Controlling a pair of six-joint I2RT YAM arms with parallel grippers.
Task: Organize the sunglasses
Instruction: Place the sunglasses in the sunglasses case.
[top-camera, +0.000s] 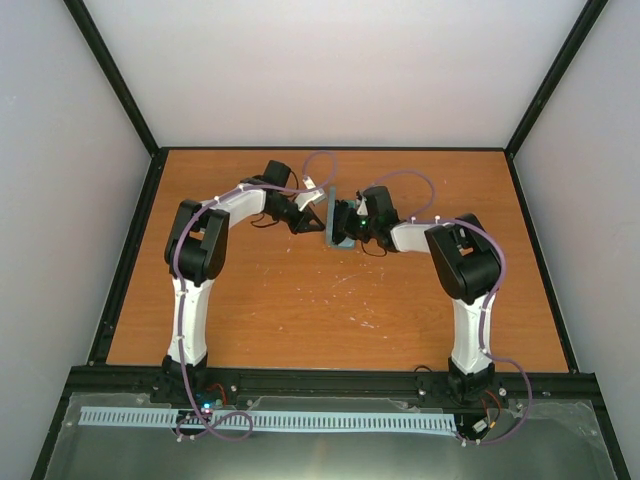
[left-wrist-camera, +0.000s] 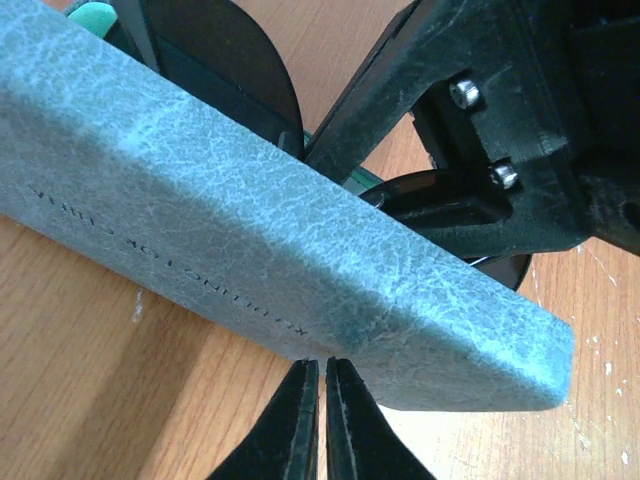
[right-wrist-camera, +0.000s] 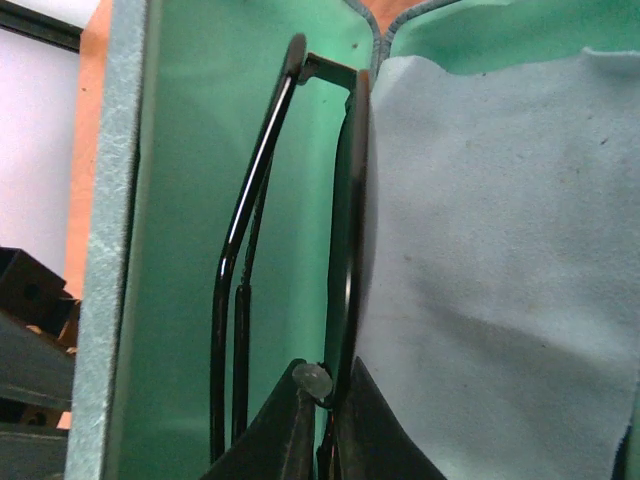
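Right wrist view: the right hand is clamped on the sunglasses low on the frame. One clear nose pad shows just beside its fingertips. The pair sits inside the open case against the green lining, with the lens edge-on to me and the slim black temple arms to its left. A light-blue cloth lies in the case just right of the lens, touching it.

Left wrist view gives me mostly the outside of the case: a grey-blue crackled shell with embossed lettering I can't read, slanting across the frame above the wooden surface. The lining shows only as a green sliver at top left. The left hand has its fingers drawn nearly together, with a thin slit between them and the tips at the shell's lower edge. I can't tell whether they pinch anything.

Top view: the case reads as a thin grey slab standing on edge, centre of the surface toward the far side. The left hand is close on its left and the right hand on its right. The contents are too small to make out there.
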